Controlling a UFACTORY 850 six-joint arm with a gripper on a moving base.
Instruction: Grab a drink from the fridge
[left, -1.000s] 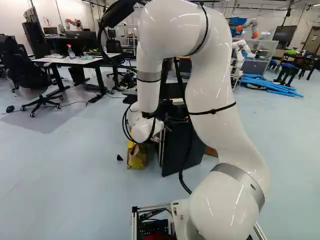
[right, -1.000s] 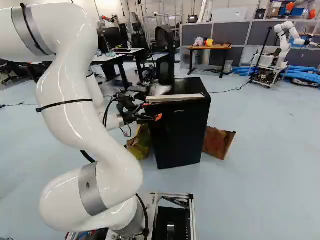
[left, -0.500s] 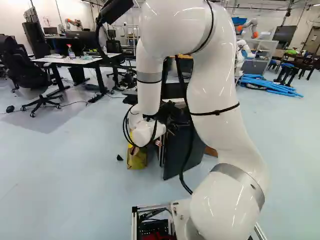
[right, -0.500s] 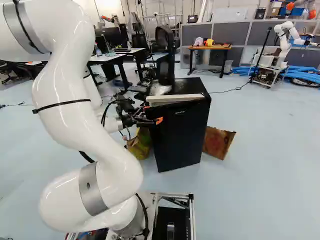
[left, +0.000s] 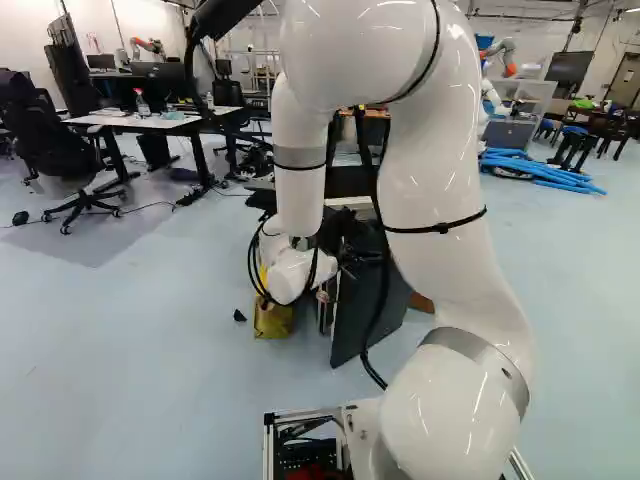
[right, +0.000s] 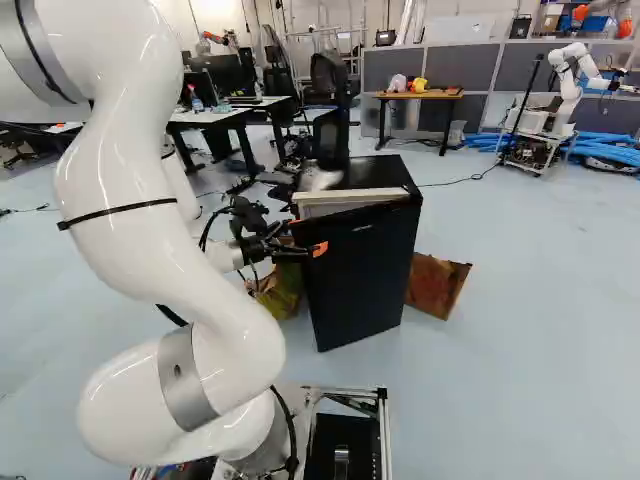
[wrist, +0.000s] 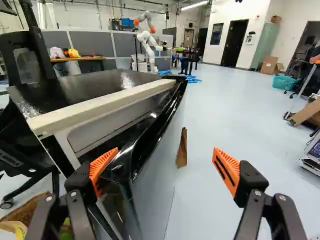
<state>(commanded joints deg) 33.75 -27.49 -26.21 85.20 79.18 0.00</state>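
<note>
Just ahead of the gripper (right: 312, 248) is the fridge (wrist: 105, 85), boxy, with a glossy black top and a smooth, pale front rim (wrist: 100, 107). Its flat-faced door (wrist: 155, 180) is ajar, the near edge between the two fingers. They are spread wide, gripping nothing: one ribbed orange pad (wrist: 102, 165) is on the door's inner side, perhaps touching, the other well clear of its outer face. Beyond is a rough brown board (wrist: 182, 150).
</note>
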